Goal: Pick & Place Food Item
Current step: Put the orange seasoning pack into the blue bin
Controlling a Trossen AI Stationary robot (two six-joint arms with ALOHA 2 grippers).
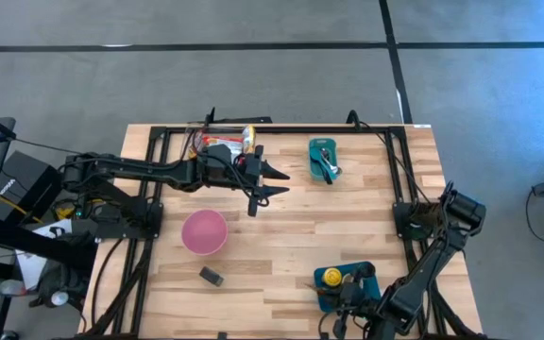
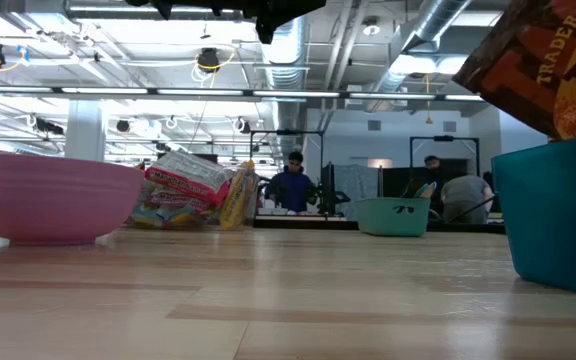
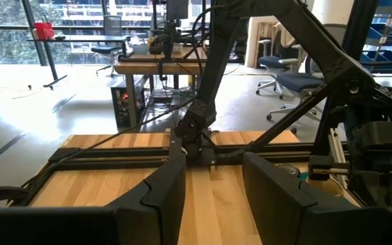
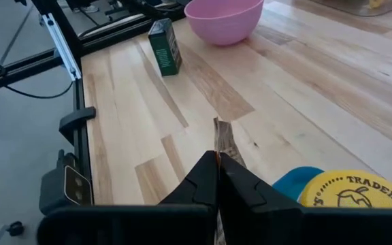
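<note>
A: Starting at the left side, what is there?

B: The left arm reaches in from the table's left edge toward the middle. The left gripper (image 1: 270, 182) hangs over bare wood, its fingers parted by a narrow gap with nothing between them. In the left wrist view the two dark fingers (image 3: 156, 197) frame only the wooden table (image 3: 213, 204).

A: And near it?

B: Just behind the arm, at the far edge, lies a pile of snack packets (image 1: 234, 140); the low view shows them as crinkled bags (image 2: 190, 188) beside the pink bowl (image 2: 53, 197). The bowl (image 1: 204, 231) sits on the table nearer the front, apart from the gripper. In front of the bowl lies a small dark green box (image 1: 212, 276); in the right wrist view it stands upright (image 4: 164, 46) close to the bowl (image 4: 224, 19).

A: Toward the middle and right?

B: A teal bin (image 1: 324, 159) sits near the far edge, right of the left gripper, with utensils inside. At the front edge a second teal bin (image 1: 362, 274) holds a yellow-lidded Trader Joe's item (image 1: 331, 277).

A: And the right arm?

B: It folds back from the right edge, so the right gripper (image 1: 348, 295) sits low by that front bin. Its fingers (image 4: 218, 178) are pressed together, holding a brown Trader Joe's bag, with the yellow lid (image 4: 352, 190) just beside them.
</note>
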